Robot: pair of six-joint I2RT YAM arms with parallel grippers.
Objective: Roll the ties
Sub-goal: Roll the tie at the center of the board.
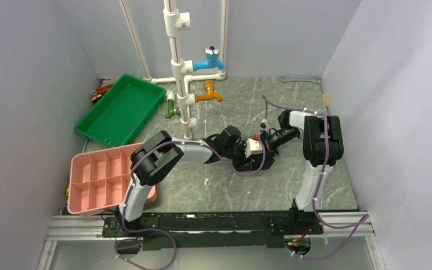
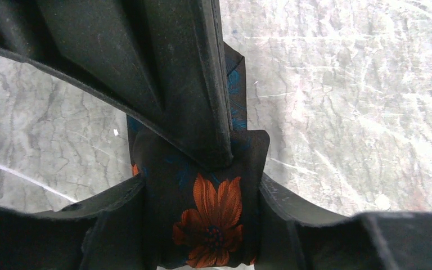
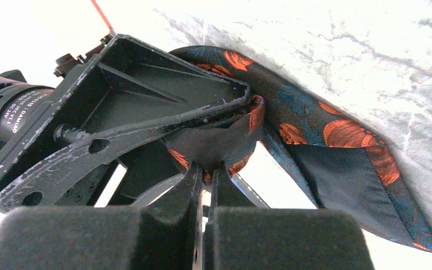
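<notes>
The tie (image 2: 209, 216) is black with orange flowers. Part of it is wound into a small roll that sits between the fingers of my left gripper (image 2: 205, 225), which is opening. My right gripper (image 3: 204, 175) is shut on a fold of the same roll (image 3: 225, 140) and reaches into the left wrist view from above (image 2: 191, 84). The tie's loose pointed end (image 3: 354, 180) lies flat on the marble table to the right. In the top view both grippers, left (image 1: 246, 160) and right (image 1: 262, 147), meet at the table's middle and hide most of the tie.
A green tray (image 1: 121, 109) stands at the back left and a pink compartment box (image 1: 104, 180) at the near left. A white pipe stand with blue and orange taps (image 1: 180, 84) rises behind the left arm. A wrench (image 1: 301, 80) lies at the back right.
</notes>
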